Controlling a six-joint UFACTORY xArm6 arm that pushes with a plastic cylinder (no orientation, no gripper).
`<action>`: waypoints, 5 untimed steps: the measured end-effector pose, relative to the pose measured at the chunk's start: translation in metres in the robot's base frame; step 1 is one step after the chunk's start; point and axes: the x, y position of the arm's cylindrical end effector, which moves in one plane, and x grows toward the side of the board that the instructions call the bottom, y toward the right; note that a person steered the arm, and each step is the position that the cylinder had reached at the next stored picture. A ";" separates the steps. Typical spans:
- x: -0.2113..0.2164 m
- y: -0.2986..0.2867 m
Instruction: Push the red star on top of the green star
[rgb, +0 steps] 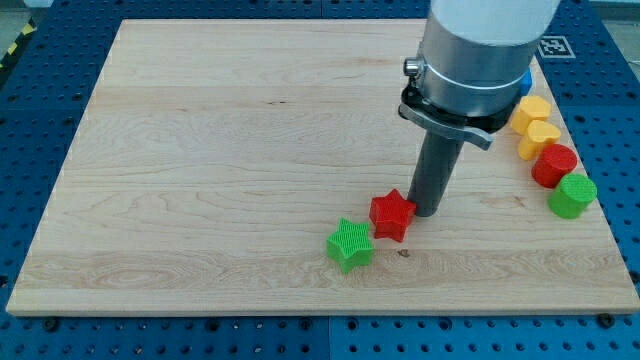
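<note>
The red star (391, 214) lies on the wooden board (220, 150), right of centre toward the view's bottom. The green star (350, 245) lies just below and to the left of it, almost touching its corner. My tip (429, 212) rests on the board right against the red star's right side. The dark rod rises from there to the arm's grey body at the view's top right.
At the board's right edge stands a column of blocks: two yellow blocks (531, 110) (540, 136), a red block (554, 165) and a green block (572, 195). A blue block (526, 78) shows partly behind the arm.
</note>
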 end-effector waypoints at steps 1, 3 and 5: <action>0.005 0.009; 0.066 0.058; 0.034 0.018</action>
